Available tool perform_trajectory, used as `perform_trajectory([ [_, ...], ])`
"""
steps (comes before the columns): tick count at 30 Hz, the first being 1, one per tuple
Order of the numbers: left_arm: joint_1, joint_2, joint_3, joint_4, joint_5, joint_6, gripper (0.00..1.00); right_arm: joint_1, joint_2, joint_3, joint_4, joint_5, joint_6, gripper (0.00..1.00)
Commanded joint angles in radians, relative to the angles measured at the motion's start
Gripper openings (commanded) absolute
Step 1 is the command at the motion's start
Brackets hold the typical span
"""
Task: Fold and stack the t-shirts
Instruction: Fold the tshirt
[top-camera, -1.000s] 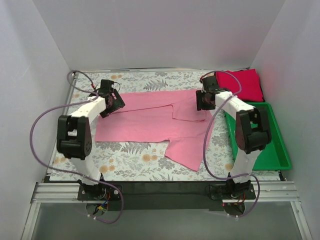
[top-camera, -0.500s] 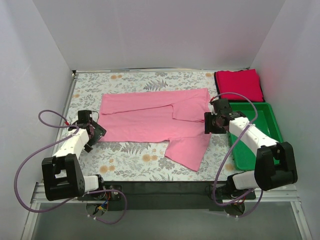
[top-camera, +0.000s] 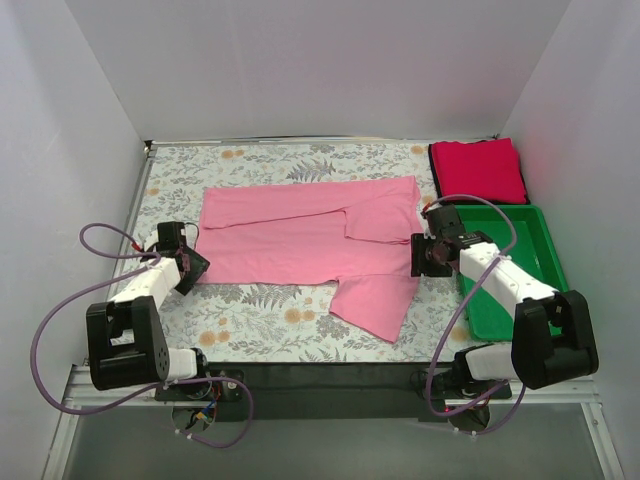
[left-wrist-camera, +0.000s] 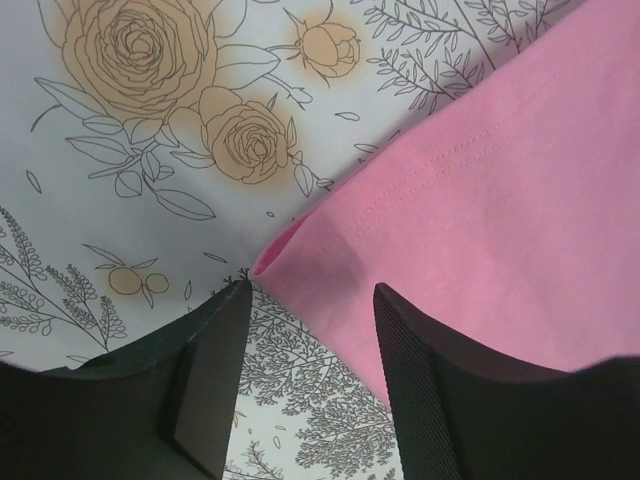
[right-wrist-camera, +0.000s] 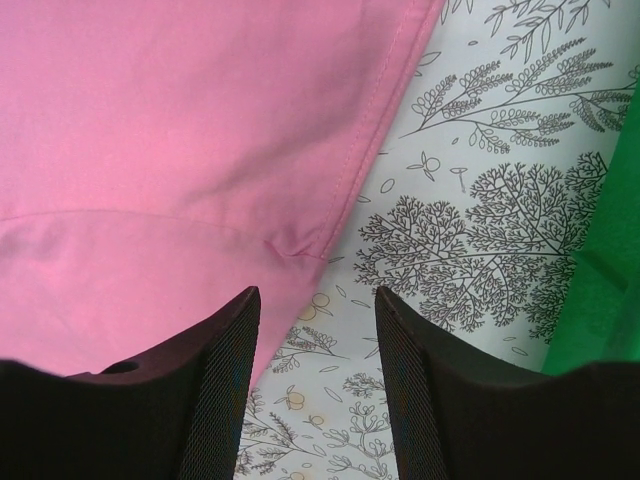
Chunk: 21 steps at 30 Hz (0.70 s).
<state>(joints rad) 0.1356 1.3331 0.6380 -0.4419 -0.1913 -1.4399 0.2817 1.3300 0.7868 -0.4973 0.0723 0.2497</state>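
The light pink t-shirt (top-camera: 300, 235) lies spread on the floral cloth, partly folded, one flap hanging toward the front. My left gripper (top-camera: 193, 266) is open at the shirt's near left corner; in the left wrist view that pink corner (left-wrist-camera: 290, 250) sits just ahead of my open left gripper (left-wrist-camera: 310, 295). My right gripper (top-camera: 418, 256) is open at the shirt's right edge; the right wrist view shows my open right gripper (right-wrist-camera: 318, 300) over the pink hem (right-wrist-camera: 300, 245). The crimson red t-shirt (top-camera: 478, 168) lies folded at the back right.
A green plastic bin (top-camera: 553, 300) stands at the right, under my right arm; its edge shows in the right wrist view (right-wrist-camera: 605, 290). The floral table cloth (top-camera: 260, 320) covers the table. White walls close in on the left, back and right.
Both arms pulled back from the shirt's far corners to its near left corner and right edge a second ago. In the last half second they only shifted slightly closer to the cloth.
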Motion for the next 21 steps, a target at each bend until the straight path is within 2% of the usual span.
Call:
perform_trajectory([
  [1,0.004,0.028,-0.012,0.032,0.004,0.01,0.48,-0.001,-0.014,-0.018,0.026,0.006,0.026,0.48],
  [6,0.004,0.028,-0.012,0.035,-0.002,0.035,0.25,-0.006,0.0,-0.043,0.034,0.008,0.063,0.48],
  [8,0.005,0.015,-0.014,0.029,-0.003,0.05,0.09,-0.009,0.003,-0.049,0.043,0.004,0.074,0.47],
  [10,0.004,-0.005,-0.012,0.019,-0.008,0.059,0.0,-0.012,0.009,-0.052,0.054,-0.002,0.085,0.47],
  [21,0.004,-0.046,-0.012,-0.015,-0.023,0.065,0.0,-0.013,0.098,-0.043,0.108,-0.019,0.126,0.4],
])
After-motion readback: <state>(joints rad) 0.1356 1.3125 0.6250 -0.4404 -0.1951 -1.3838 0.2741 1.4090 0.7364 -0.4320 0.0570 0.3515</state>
